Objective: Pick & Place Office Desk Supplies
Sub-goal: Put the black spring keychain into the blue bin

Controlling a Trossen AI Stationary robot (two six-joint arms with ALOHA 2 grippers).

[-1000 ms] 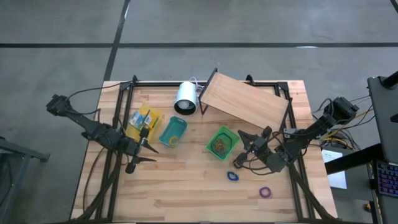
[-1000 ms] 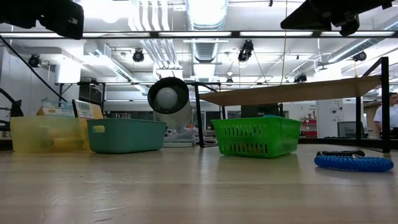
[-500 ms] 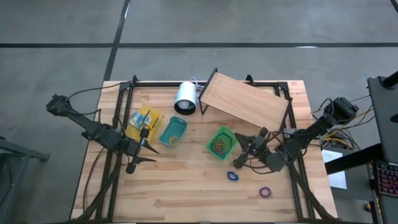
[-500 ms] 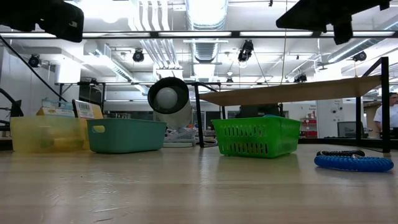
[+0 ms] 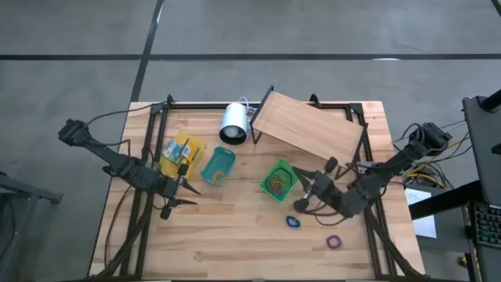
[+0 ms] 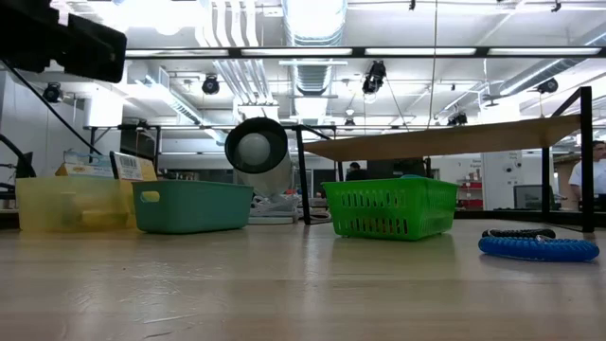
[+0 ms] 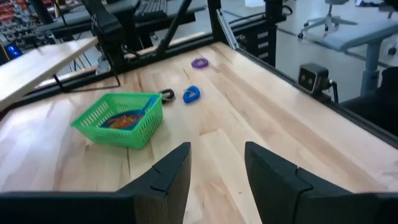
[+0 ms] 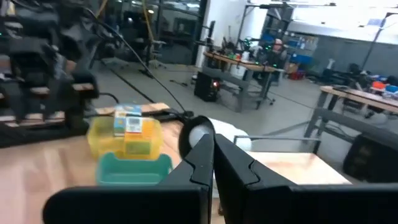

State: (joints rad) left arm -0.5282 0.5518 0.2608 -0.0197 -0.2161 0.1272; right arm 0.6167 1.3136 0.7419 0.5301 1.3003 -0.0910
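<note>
**Both hands empty above table**

Left hand [image 5: 182, 190] is held w/ fingers [image 7: 165, 171] parted, nothing gripped, near the teal bin [image 5: 218, 165] and yellow bin [image 5: 181, 151]. Right hand [image 5: 300, 188] is seen fully closed on nothing, just beside the green basket [image 5: 279, 179] w/ bands inside. A blue band [image 5: 293, 222] and purple band [image 5: 334, 242] are left lying on the table [image 5: 235, 227], apart from each other.

three bins [image 5: 279, 180], three loose rubber-band loops [image 5: 293, 222]
</note>
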